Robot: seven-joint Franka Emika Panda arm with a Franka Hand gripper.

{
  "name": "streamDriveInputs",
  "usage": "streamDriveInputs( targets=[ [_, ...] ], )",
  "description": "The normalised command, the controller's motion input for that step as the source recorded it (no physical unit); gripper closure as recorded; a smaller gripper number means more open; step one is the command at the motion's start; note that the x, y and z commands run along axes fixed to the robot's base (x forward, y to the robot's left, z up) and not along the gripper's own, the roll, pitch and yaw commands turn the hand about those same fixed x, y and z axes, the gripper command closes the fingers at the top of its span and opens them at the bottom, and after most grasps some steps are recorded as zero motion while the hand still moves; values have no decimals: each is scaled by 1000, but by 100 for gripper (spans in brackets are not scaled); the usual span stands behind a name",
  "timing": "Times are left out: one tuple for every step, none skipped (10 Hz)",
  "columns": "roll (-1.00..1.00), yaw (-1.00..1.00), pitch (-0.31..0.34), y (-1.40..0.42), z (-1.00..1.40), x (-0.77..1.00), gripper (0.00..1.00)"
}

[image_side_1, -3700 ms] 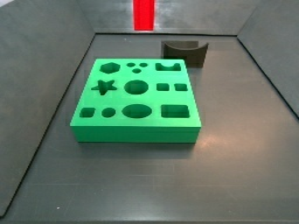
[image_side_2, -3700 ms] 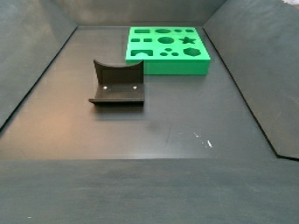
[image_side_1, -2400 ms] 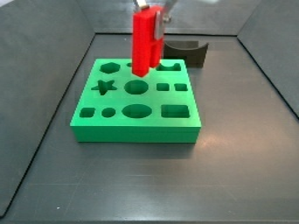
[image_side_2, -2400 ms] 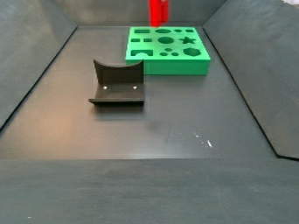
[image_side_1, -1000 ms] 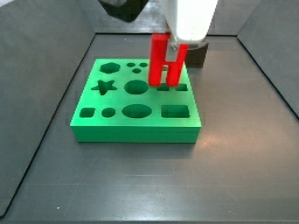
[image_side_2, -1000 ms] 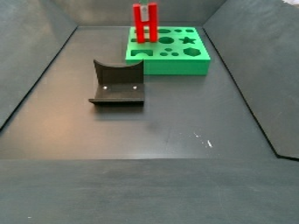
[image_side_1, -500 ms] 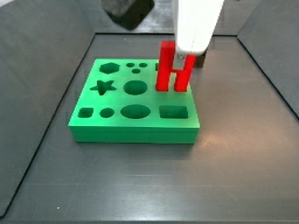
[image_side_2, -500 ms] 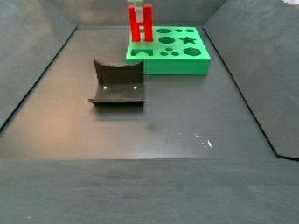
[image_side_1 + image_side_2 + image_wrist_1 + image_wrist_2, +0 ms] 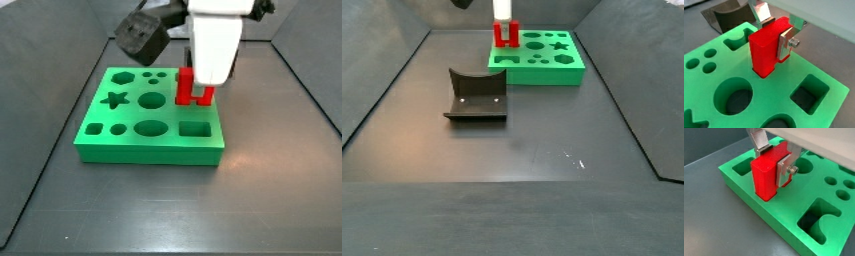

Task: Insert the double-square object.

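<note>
The double-square object (image 9: 197, 88) is a glossy bright red peg. It stands upright with its lower end in a hole near the far right of the green block (image 9: 147, 152). My gripper (image 9: 201, 72) is shut on the peg's upper part, directly above the block. In both wrist views the silver fingers (image 9: 786, 44) (image 9: 784, 169) clamp the peg (image 9: 765, 50) (image 9: 765, 174) from two sides, and its base sits down in the green block (image 9: 767, 95) (image 9: 785, 203). In the other side view the peg (image 9: 505, 38) stands at the block's (image 9: 543, 78) far left corner under the gripper (image 9: 504, 22).
The dark fixture (image 9: 476, 95) stands on the floor apart from the block, and also shows in a wrist view (image 9: 725, 15). The block has several other shaped holes, among them a star (image 9: 118, 100) and circles (image 9: 154, 100). Dark walls enclose the floor.
The gripper has come down with the red peg over the block's far right part. The peg's lower end has gone into the hole, and less red shows above the block.
</note>
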Motion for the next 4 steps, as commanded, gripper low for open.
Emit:
streamDriveInputs(
  targets=[
    [70,0,-144,-154,-306,-114,100],
    [14,0,-186,-97,-223,-160,100],
    [0,0,-103,0,-29,-89,100],
    [0,0,0,0,0,0,100]
  ],
)
